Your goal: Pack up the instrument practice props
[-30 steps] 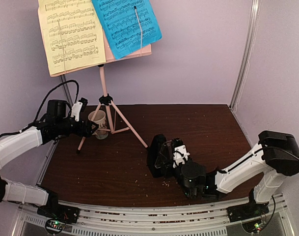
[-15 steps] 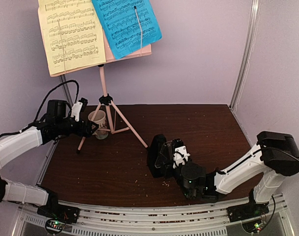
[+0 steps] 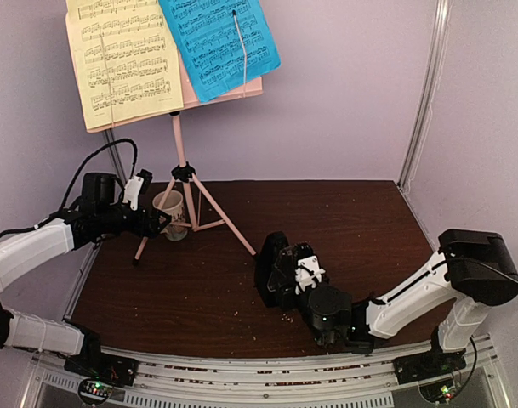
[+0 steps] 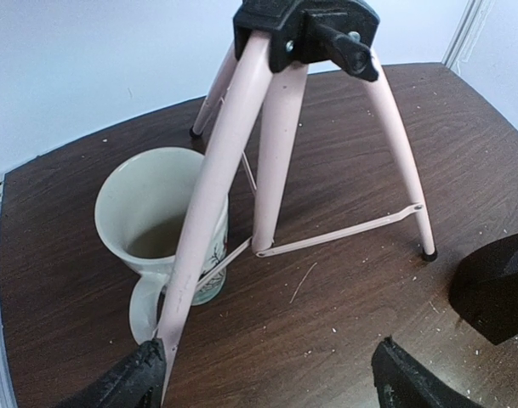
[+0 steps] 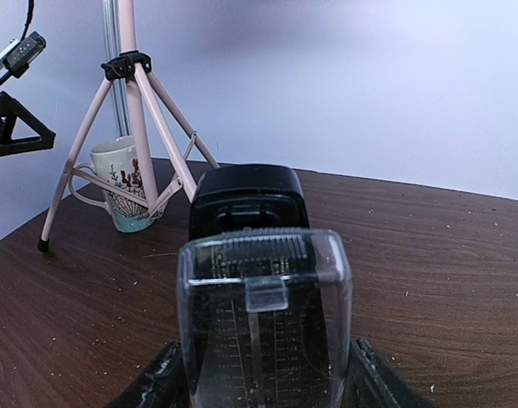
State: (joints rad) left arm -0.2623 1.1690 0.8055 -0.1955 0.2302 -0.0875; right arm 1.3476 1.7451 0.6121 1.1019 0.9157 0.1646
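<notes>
Here, metronome between right fingers.

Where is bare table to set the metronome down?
Open: dark wood table right of the pink tripod music stand, toward the back wall, and the near-left strip. Crowded: the beige mug sits among the tripod legs, left gripper beside it.

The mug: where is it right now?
In the top view the mug stands far left on the table, among the music stand's tripod legs, beside the left hand.
</notes>
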